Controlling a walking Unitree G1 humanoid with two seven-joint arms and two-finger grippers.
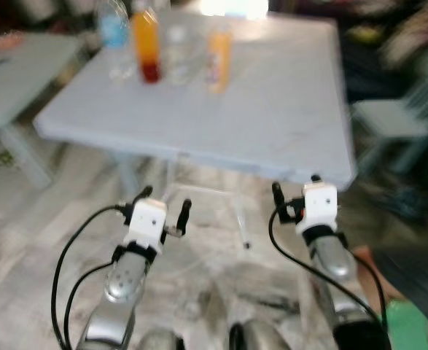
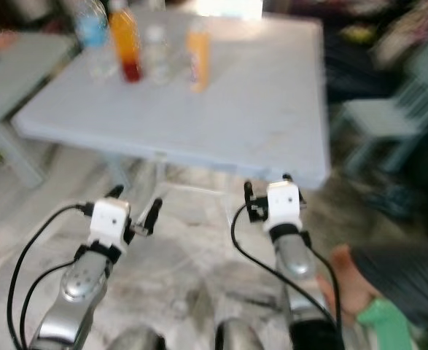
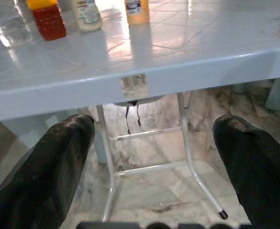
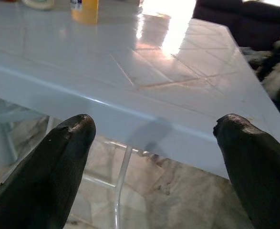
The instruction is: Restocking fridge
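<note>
Four bottles are standing in a row at the far side of the pale blue worktop [image 1: 272,124]: a clear water bottle [image 1: 114,33], an orange-and-red bottle [image 1: 146,44], a pale bottle [image 1: 176,51] and an orange bottle [image 1: 218,58]. The left hand [image 1: 164,208] and right hand [image 1: 295,191] are hovering released and holding nothing, short of the worktop's near edge, above the marbled floor [image 1: 206,284].

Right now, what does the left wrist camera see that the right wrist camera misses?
Left wrist alone: the red-bottomed bottle, a clear bottle and a pale bottle. Right wrist alone: a dark sofa beyond the table's far corner. Both: the grey table, the orange bottle and open black fingers.
</note>
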